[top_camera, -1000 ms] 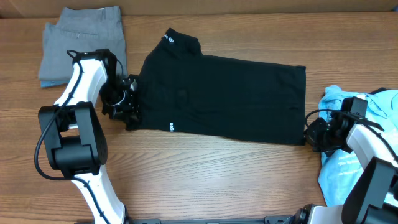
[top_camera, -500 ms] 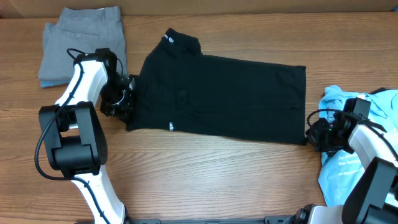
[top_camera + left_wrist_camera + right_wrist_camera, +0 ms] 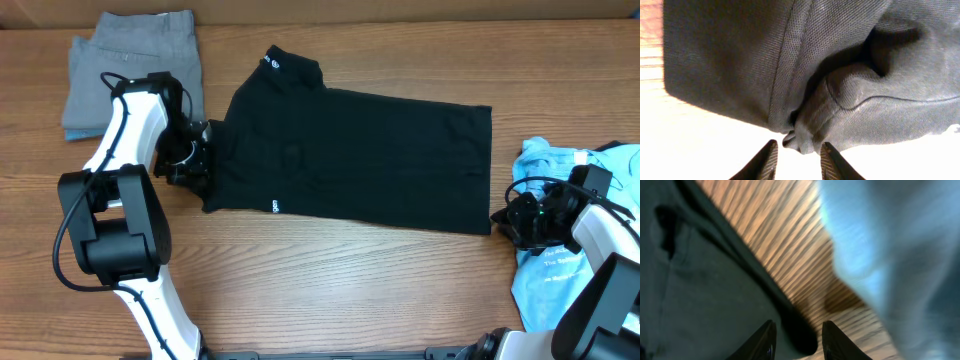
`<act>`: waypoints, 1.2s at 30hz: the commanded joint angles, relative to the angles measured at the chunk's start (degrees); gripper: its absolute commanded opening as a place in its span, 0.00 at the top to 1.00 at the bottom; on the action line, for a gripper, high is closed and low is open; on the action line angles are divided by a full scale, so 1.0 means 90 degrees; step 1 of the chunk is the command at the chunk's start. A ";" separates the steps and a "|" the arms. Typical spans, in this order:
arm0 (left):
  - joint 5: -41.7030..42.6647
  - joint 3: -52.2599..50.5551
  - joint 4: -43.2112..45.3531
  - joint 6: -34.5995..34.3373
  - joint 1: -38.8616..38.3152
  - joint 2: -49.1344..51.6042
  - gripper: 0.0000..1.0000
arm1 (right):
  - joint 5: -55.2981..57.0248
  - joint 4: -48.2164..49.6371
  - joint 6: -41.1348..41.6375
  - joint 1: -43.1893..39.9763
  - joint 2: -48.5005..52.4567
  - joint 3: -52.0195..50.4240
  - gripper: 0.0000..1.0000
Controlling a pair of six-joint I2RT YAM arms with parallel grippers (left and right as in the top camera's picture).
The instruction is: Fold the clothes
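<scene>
Two robot arms reach over a wooden table (image 3: 340, 290). Nearest, at right, a light blue tee (image 3: 555, 275) lies crumpled. Beside it the right gripper (image 3: 508, 221), jaws partly open, loosely straddles the hem corner of a black shirt (image 3: 360, 150) spread flat mid-table. The left gripper (image 3: 198, 165), partly open, sits at the shirt's left edge. At the far left lies a folded grey garment (image 3: 130, 70).
</scene>
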 commanded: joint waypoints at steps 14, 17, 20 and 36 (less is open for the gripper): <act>0.0799 0.0325 0.0321 0.0029 -0.0029 0.0019 0.48 | 0.0554 0.0767 -0.0442 0.0993 0.0240 0.0209 0.62; 0.0797 0.0243 0.0386 0.0032 -0.0109 0.0019 0.47 | 0.1552 0.0682 0.0041 0.1061 0.0476 0.0209 0.61; 0.0797 0.0216 0.0384 0.0051 -0.0177 0.0022 0.47 | 0.1525 0.0663 0.0058 0.1056 0.0595 0.0209 0.61; 0.0801 0.0216 0.0454 0.0051 -0.0238 0.0022 0.47 | 0.1440 -0.0170 0.0600 0.0549 0.0505 0.0491 0.96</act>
